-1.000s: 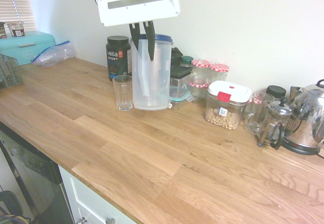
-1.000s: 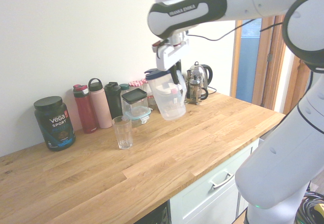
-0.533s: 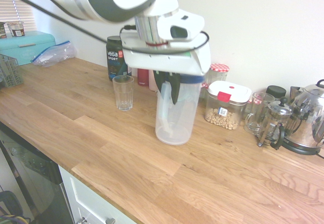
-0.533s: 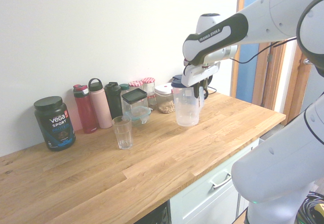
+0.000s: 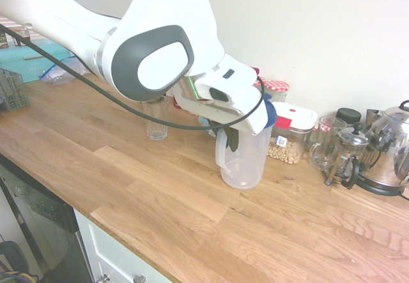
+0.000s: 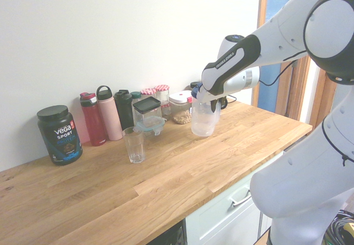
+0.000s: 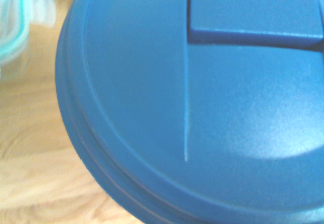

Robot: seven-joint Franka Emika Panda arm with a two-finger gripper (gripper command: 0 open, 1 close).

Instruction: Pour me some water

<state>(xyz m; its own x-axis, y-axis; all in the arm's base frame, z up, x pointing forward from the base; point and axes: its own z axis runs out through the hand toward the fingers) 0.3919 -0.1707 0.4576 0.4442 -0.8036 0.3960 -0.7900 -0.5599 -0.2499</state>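
Note:
A clear plastic pitcher (image 5: 243,161) with a blue lid (image 7: 202,107) is held tilted at the wooden counter (image 5: 160,193), just in front of a nut container. My gripper (image 5: 229,135) comes down from above and is shut on the pitcher at its handle side; in the second exterior view the gripper (image 6: 211,102) sits at the pitcher (image 6: 203,120) rim. The lid fills the wrist view. An empty ribbed drinking glass (image 5: 155,122) stands well to the left of the pitcher, partly behind my arm, and shows whole as the glass (image 6: 134,144) in the second exterior view.
Along the wall stand a Vega tub (image 6: 59,134), drink bottles (image 6: 105,115), jars, a nut container (image 5: 291,133), a French press (image 5: 345,158) and a kettle (image 5: 390,152). A dish rack (image 5: 11,88) is at the far left. The counter's front edge runs above white drawers.
The pitcher moved away from the glass, rightward along the counter, and came down near the nut container, still tilted in the grip.

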